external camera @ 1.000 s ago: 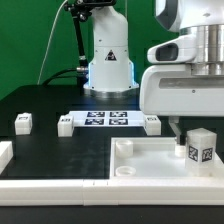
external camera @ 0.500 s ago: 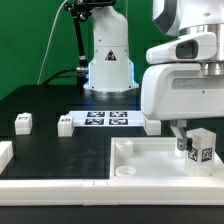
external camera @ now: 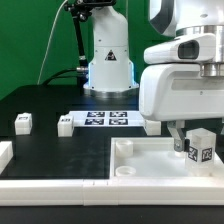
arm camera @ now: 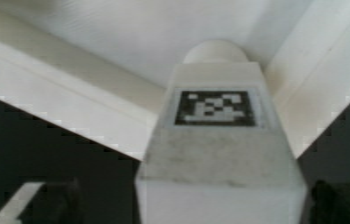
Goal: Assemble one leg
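Note:
My gripper (external camera: 192, 147) is closing on a leg (external camera: 203, 146), a small white block with black-and-white tags. The leg stands upright in the near right part of the large white square tray-like part (external camera: 140, 163). In the wrist view the leg (arm camera: 216, 125) fills the space between my dark fingers (arm camera: 37, 205), with the tray's white wall behind it. Three more legs lie on the black table: one at the exterior view's left (external camera: 22, 122), one by the marker board's left end (external camera: 66, 125), and one by its right end (external camera: 152, 122).
The marker board (external camera: 106, 119) lies flat at mid table. The arm's white base (external camera: 108, 60) stands behind it. A white part edge (external camera: 5, 155) shows at the exterior view's near left, and a white rail (external camera: 60, 187) runs along the front.
The arm's upper body has shifted slightly toward the exterior view's left. The leg still stands on the tray's right side.

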Robot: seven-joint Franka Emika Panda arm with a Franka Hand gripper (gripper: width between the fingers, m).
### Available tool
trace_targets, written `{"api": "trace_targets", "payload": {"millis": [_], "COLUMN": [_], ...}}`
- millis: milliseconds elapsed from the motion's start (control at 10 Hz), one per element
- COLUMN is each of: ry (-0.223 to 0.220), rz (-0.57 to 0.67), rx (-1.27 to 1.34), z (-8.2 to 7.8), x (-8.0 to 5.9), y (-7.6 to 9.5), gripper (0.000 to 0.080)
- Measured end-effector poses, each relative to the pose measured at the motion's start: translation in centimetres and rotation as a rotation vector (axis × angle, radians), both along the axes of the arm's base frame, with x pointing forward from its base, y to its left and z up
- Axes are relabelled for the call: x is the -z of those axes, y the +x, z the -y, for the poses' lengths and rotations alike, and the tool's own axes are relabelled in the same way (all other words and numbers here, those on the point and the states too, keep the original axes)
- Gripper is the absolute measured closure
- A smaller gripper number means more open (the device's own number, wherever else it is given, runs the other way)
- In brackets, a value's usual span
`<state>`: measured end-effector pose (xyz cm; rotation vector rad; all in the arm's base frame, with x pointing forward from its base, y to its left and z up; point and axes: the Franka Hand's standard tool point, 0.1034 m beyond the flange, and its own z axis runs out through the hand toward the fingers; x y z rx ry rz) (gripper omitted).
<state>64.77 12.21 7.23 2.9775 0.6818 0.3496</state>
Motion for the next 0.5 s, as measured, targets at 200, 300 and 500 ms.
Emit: {"api": "trace_targets", "payload": {"millis": [200,300,500], "ry": [0.002,0.009,0.036], "rz": [0.0,-0.001,-0.001], "rx": [0.006,0.032,0.131], "z": [-0.03,-0.04,-0.06], "x": [0.01,0.08,0.09], "y": [-0.01,-0.05,-0.06], "gripper": [0.0415,0.051,0.0509]}}
